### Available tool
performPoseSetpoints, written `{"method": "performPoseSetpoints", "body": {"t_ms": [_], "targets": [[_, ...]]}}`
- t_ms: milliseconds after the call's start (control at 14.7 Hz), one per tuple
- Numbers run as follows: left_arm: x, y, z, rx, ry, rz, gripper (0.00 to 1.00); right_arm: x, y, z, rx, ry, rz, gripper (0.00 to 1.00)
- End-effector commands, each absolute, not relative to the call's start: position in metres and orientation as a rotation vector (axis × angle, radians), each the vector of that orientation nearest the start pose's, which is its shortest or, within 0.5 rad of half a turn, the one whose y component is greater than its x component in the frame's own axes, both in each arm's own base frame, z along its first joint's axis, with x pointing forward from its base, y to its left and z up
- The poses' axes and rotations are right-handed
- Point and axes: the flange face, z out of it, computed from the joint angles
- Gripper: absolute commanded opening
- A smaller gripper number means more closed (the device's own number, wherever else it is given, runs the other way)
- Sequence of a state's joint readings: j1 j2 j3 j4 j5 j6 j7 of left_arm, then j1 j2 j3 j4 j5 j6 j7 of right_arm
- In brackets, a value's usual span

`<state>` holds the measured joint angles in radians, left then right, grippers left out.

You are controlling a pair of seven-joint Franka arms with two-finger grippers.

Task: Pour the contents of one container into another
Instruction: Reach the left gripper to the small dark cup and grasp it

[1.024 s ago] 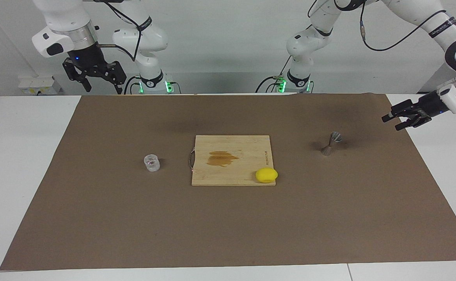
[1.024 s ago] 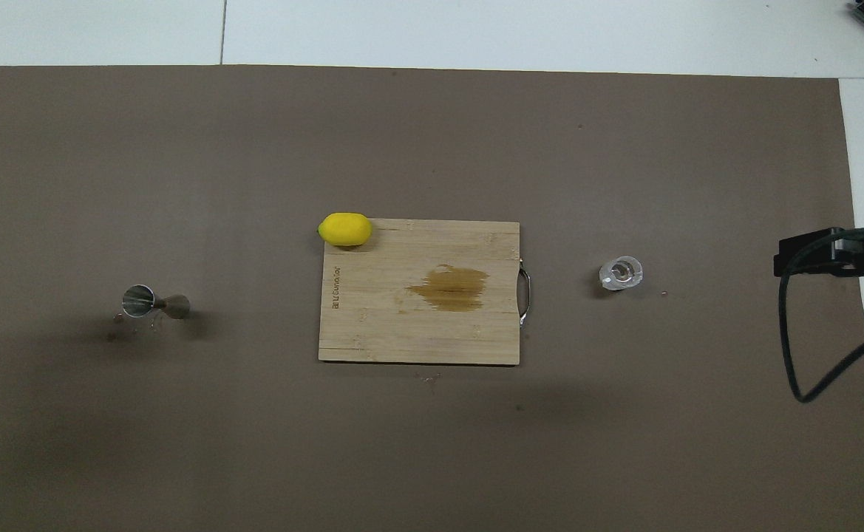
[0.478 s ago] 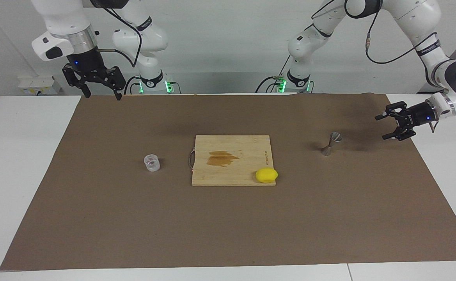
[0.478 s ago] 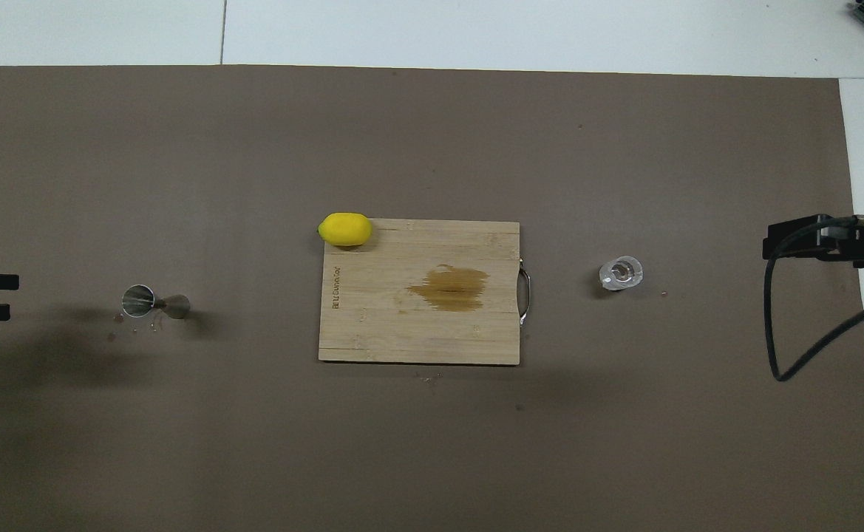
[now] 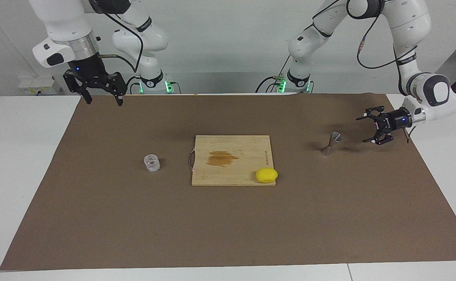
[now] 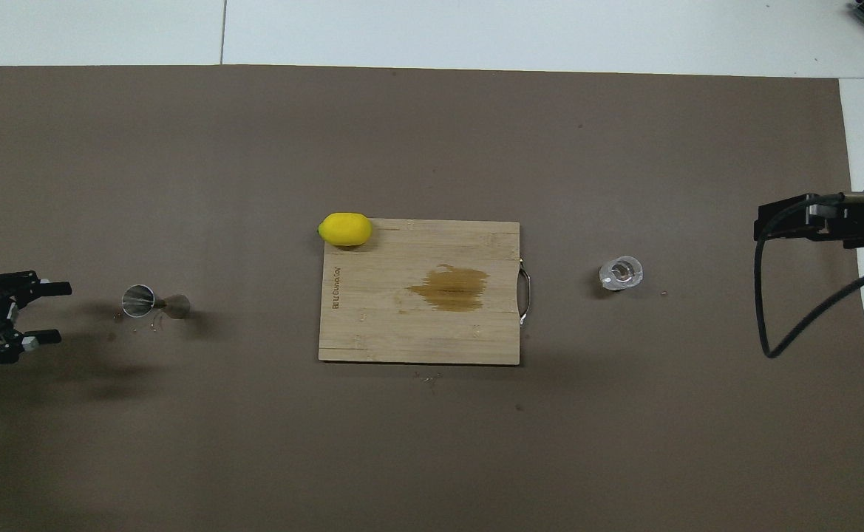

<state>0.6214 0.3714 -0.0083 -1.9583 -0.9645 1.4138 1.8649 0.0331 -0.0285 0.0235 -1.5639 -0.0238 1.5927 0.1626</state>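
Note:
The clear glass cup (image 5: 151, 162) stands on the brown mat toward the right arm's end of the table; it also shows in the overhead view (image 6: 621, 273). The grey metal jigger (image 5: 331, 143) stands on the mat toward the left arm's end, also seen from above (image 6: 152, 302). My left gripper (image 5: 362, 129) is open, turned sideways, low over the mat beside the jigger and clear of it; it shows in the overhead view too (image 6: 62, 312). My right gripper (image 5: 103, 102) is open and empty, raised over the mat's edge at the right arm's end, away from the cup.
A wooden cutting board (image 5: 220, 175) with a brown stain (image 5: 222, 158) lies mid-table between cup and jigger. A yellow lemon (image 5: 266, 175) sits at its corner farthest from the robots, toward the left arm's end. The brown mat (image 5: 228, 226) covers most of the table.
My left gripper has swung in from the table's end toward the jigger and dropped lower, still open. My right gripper has shifted slightly over the mat's edge. Cup and jigger have not moved.

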Motion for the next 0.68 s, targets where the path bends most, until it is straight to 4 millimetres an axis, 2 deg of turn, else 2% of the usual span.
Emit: {"method": "performPoseSetpoints", "body": {"t_ms": [0, 68, 136, 273, 614], "targets": [[0.489, 0.222, 0.271, 1.601, -0.891, 0.826, 1.0, 0.568, 0.027, 0.646, -3.164, 0.158, -0.041, 0.98], [0.488, 0.219, 0.262, 1.539, -0.909, 0.883, 1.0, 0.573, 0.027, 0.639, -3.167, 0.157, 0.009, 0.98], [0.488, 0.218, 0.253, 1.495, -0.938, 0.944, 1.0, 0.578, 0.027, 0.643, -3.167, 0.155, 0.003, 0.98], [0.488, 0.215, 0.248, 1.412, -1.039, 1.071, 1.0, 0.579, 0.029, 0.64, -3.164, 0.154, 0.003, 0.98], [0.484, 0.196, 0.243, 1.286, -1.14, 1.179, 1.0, 0.559, 0.021, 0.614, -3.171, 0.156, 0.066, 0.97]]}}
